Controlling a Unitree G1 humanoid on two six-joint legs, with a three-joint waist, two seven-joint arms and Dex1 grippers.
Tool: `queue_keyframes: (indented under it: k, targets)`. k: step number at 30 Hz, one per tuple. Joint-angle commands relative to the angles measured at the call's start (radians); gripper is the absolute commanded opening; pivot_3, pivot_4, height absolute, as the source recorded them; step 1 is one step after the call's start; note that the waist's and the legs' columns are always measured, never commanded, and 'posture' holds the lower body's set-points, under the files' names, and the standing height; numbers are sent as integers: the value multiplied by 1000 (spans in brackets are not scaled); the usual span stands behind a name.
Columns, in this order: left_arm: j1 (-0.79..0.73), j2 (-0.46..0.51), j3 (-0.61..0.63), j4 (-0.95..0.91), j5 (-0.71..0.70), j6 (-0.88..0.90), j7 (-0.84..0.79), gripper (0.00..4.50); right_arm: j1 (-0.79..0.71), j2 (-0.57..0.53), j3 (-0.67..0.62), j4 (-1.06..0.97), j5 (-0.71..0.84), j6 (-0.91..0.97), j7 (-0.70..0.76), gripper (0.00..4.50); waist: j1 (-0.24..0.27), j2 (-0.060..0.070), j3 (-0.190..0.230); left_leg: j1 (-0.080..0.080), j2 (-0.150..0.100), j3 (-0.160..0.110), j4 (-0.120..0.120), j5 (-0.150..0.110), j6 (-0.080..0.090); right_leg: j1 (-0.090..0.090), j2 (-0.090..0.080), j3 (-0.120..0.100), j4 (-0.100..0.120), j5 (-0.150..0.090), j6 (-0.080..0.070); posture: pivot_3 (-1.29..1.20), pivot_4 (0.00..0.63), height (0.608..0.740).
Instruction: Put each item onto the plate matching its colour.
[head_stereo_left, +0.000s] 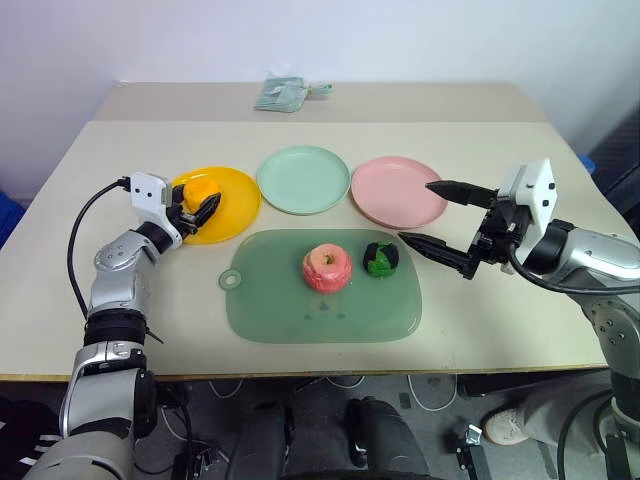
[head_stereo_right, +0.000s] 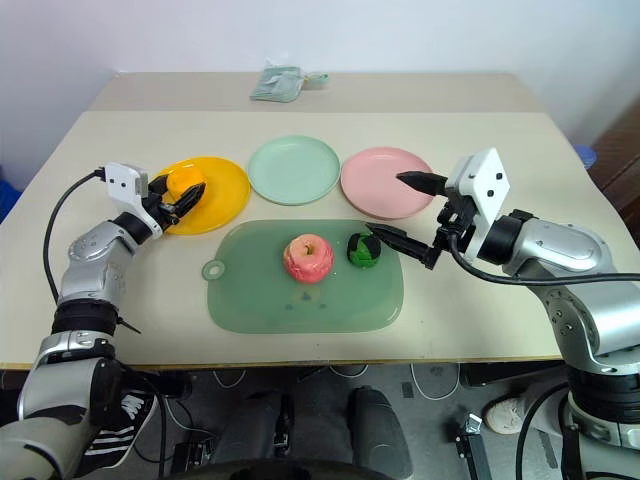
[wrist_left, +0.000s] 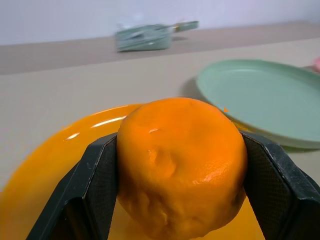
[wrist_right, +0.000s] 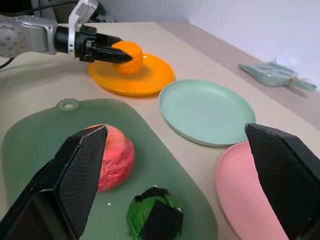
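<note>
My left gripper (head_stereo_left: 200, 205) is shut on the round orange fruit (head_stereo_left: 200, 190) and holds it over the orange-yellow plate (head_stereo_left: 232, 203) at the left; whether the fruit touches the plate I cannot tell. The fruit (wrist_left: 182, 165) sits squeezed between both fingers (wrist_left: 97, 185). The mint green plate (head_stereo_left: 303, 179) and the pink plate (head_stereo_left: 398, 190) lie bare in the same row. The pink-red apple (head_stereo_left: 327, 267) and the green-and-black ball (head_stereo_left: 381, 258) rest on the translucent green board (head_stereo_left: 320, 310). My right gripper (head_stereo_left: 438, 216) hangs open just right of the ball, above the pink plate's near edge.
A pale green cloth bundle (head_stereo_left: 283, 94) lies at the table's far side. The board's loop handle (head_stereo_left: 232, 279) points left. Bare tabletop lies left and right of the board and behind the plates.
</note>
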Motion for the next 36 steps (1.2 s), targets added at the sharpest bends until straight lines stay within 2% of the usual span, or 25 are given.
queue_keyframes:
  k: [1,3,4,8,13,16,20,23,31,36]
  targets:
    - [-28,4,24,-4,-19,-17,-15,3409,-4,-5,-20,-40,23,5,1,4500,-1,0,0,0,0,0,0,0,0,0,0,0,0,0,0,0,150,734]
    - [-30,8,27,-2,-22,-15,-18,4291,-1,-9,-23,-44,25,7,0,4500,-2,0,0,0,0,0,0,0,0,0,0,0,0,0,0,0,150,734]
    - [-32,11,26,1,-17,-28,-18,4457,0,-11,-24,-47,26,8,-1,4500,-2,0,0,0,0,0,0,0,0,0,0,0,0,0,0,0,150,734]
    - [-40,24,27,-6,-6,-56,-15,4457,0,-11,-28,-49,35,17,-5,4500,-2,0,0,0,0,0,0,0,0,0,0,0,0,0,0,0,150,734]
    - [-19,10,22,-213,-141,24,-187,4457,-8,-9,-27,-41,36,18,-1,4500,-2,0,0,0,0,0,0,0,0,0,0,0,0,0,0,0,150,734]
    - [-12,-4,18,-325,-207,111,-220,4457,-17,-6,-21,-34,34,17,1,4500,-1,0,0,0,0,0,0,0,0,0,-2,0,0,0,0,0,150,734]
    - [15,2,-37,-399,-180,109,-278,4457,-25,-8,-14,-29,23,8,7,4500,-3,0,0,0,0,0,0,0,0,0,-1,0,0,0,0,0,150,734]
    - [47,8,-57,-450,-227,175,-346,4457,-32,-10,-16,-29,24,12,9,4500,-9,0,0,0,0,0,0,0,0,0,0,0,0,0,0,0,150,734]
    - [115,84,-73,-465,-229,218,-509,4457,-71,12,31,-38,38,55,-17,4500,-18,0,0,0,1,0,0,0,0,0,1,0,0,-2,-3,0,150,734]
    - [140,110,-76,-474,-235,246,-552,4457,-93,13,59,-25,28,56,0,4500,-22,0,0,0,0,-1,0,0,0,0,1,0,0,-2,-3,0,150,734]
